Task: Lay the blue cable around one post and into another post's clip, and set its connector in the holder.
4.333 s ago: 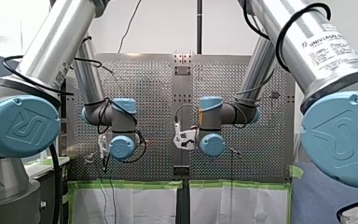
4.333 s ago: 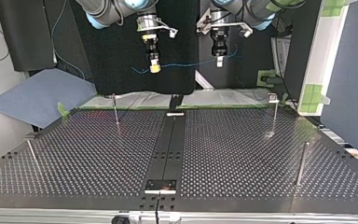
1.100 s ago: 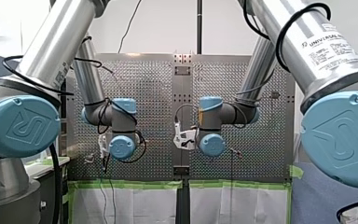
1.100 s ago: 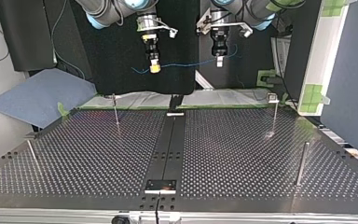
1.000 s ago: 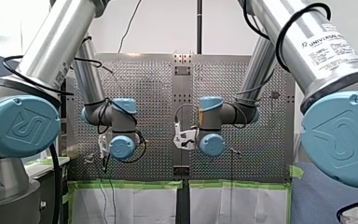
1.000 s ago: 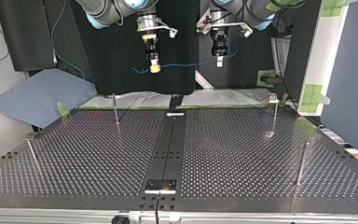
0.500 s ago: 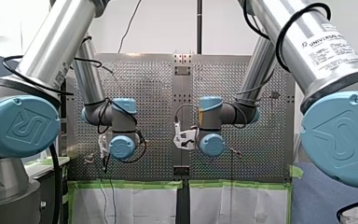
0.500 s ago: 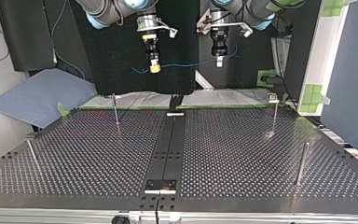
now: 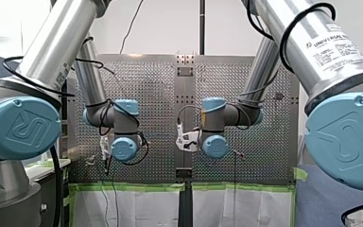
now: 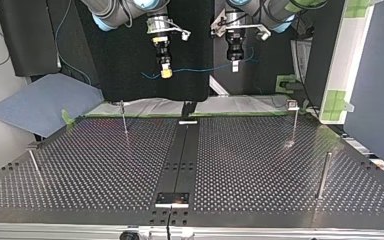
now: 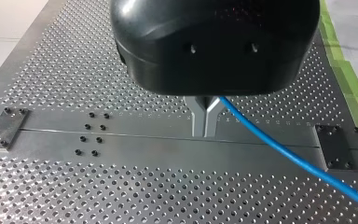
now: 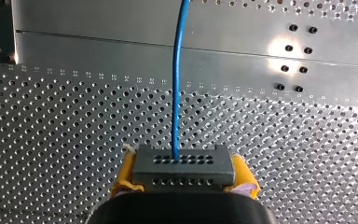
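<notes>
Jaws: my right gripper (image 12: pixel 184 173) clamps connector (image 12: pixel 183 161); my left gripper (image 11: pixel 205 125) pinches blue cable (image 12: pixel 176 84) away from connector. Cable judged light, limp; hold near connector.

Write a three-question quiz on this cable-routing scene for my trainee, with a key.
1. Short answer: which claw pinches the thin blue cable along its length?
2. Multiple choice: my right claw grips A) a grey perforated connector block; B) a screwdriver; C) nothing.
3. True or false: the cable hangs in the air between both claws and touches no slim metal post.

Key: 1. my left claw. 2. A. 3. True.
</notes>
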You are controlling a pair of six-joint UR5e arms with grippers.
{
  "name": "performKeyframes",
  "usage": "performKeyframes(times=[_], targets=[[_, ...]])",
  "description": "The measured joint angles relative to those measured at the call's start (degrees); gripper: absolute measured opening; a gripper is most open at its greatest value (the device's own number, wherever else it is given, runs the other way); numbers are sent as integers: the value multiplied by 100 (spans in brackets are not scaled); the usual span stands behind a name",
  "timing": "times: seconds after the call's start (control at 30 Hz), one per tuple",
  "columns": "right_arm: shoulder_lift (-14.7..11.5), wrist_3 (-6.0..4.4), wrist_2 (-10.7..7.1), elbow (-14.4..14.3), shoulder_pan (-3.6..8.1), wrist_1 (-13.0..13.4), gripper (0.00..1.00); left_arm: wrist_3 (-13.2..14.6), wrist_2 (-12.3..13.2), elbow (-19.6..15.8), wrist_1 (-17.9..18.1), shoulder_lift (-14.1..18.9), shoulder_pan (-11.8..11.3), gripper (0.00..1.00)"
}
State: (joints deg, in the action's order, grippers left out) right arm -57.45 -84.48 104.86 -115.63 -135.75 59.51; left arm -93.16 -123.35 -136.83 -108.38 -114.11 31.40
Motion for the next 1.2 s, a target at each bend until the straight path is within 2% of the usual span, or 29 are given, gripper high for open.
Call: performKeyframes(times=[0.27,0.37,0.53,0.63,0.9,1.2], targets=[[0,0,1,0,0,0,0,-2,4,-5,4,-6,5,0],[45,-47,48,-42,-47,-48,0,-6,29,-74,76,-75,75,0],[289,-289,289,-97,-289,-290,0,-9,42,-191,261,-177,209,0],[433,-433,434,-103,-386,-434,0,-9,43,-206,329,-189,230,0],[600,-832,803,-105,-429,-687,0,-9,44,-210,359,-193,236,0],[592,-1302,862,-111,-440,-719,0,5,71,-188,333,-165,234,0]])
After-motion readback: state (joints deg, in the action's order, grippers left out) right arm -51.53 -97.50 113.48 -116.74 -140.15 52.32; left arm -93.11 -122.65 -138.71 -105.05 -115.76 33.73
